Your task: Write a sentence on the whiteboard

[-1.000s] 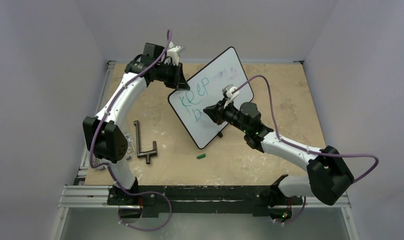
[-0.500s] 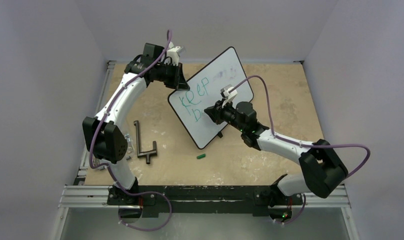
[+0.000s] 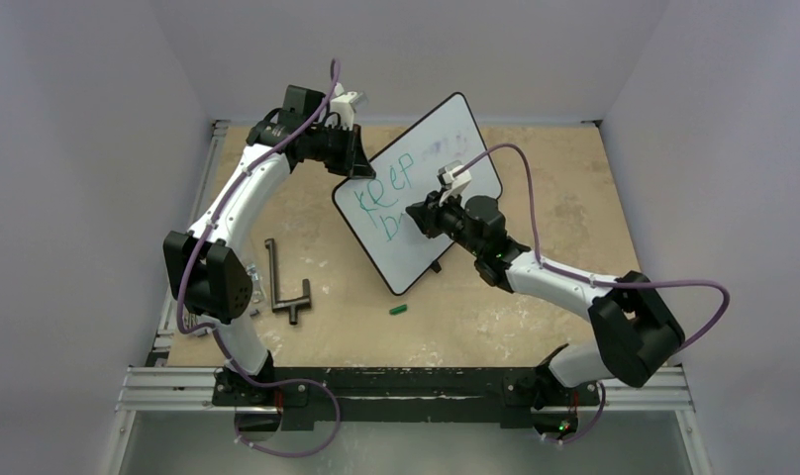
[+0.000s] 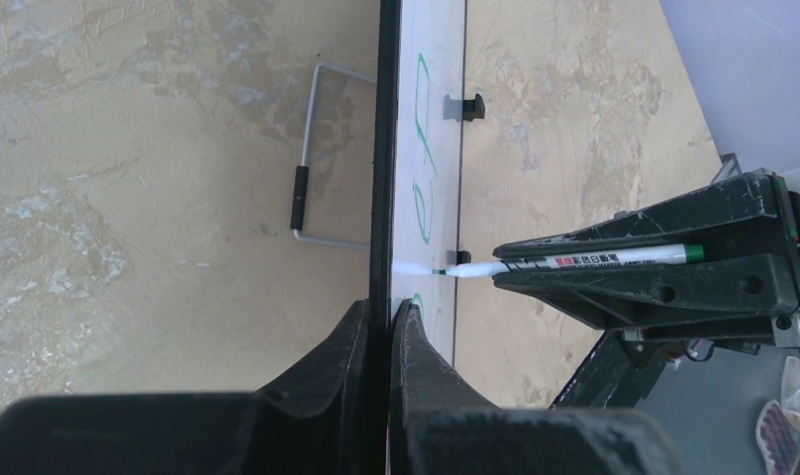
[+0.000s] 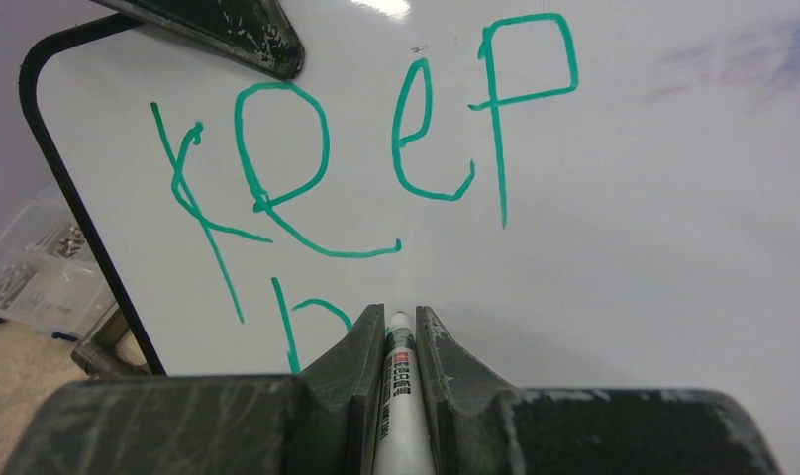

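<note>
Whiteboard (image 3: 453,129): glossy white rectangle with rounded corners and a thin black frame. It stands propped near the middle of the tan table's (image 3: 554,168) far edge, skewed to it. My left gripper (image 4: 386,315) is clamped on its top edge beside the upper-left corner, one finger on each face.

Sentence (image 5: 361,163): green marker lettering, "keep" along the top, and a "b" beneath it near the left edge.

My right gripper (image 5: 398,319) is closed on a white marker pen (image 5: 396,396), tip against the board just right of the "b".

Against half a second back: the right gripper sits slightly nearer the far edge and its elbow is drawn leftward. The board and left arm are unmoved.

Small green piece (image 3: 399,310): lies toward the near edge.

Dark T-shaped metal bar (image 3: 282,282): lies toward the left edge.
</note>
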Controlling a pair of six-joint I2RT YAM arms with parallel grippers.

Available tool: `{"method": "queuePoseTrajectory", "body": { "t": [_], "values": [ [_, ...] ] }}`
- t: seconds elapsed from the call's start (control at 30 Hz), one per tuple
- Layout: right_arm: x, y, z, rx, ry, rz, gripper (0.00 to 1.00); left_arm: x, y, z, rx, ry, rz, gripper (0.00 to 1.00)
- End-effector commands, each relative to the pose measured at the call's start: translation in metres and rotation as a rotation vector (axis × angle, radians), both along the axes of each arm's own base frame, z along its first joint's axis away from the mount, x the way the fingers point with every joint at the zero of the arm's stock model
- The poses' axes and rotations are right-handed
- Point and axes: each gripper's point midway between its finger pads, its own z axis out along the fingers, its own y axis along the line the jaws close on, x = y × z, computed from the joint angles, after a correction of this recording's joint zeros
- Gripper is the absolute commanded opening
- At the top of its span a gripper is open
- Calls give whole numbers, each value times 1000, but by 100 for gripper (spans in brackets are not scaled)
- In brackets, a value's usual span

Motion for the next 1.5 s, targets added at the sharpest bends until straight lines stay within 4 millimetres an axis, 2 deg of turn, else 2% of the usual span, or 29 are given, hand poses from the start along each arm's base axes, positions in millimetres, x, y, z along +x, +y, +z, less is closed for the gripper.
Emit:
{"method": "queuePoseTrajectory", "body": {
  "t": [0.0, 0.2, 0.57, 1.47],
  "values": [
    [16, 1, 26, 25, -55, -40, 0, 12, 46, -29, 235, -24, 129, 0],
    [12, 9, 31, 18, -79, 24, 0, 12, 47, -29, 237, -22, 129, 0],
    [-4, 13, 14, 1, -49, 97, 0, 12, 47, -29, 242, -23, 130, 0],
    [-14, 0, -19, -39, 36, 69, 0, 12, 49, -28, 245, -27, 134, 0]
  ]
}}
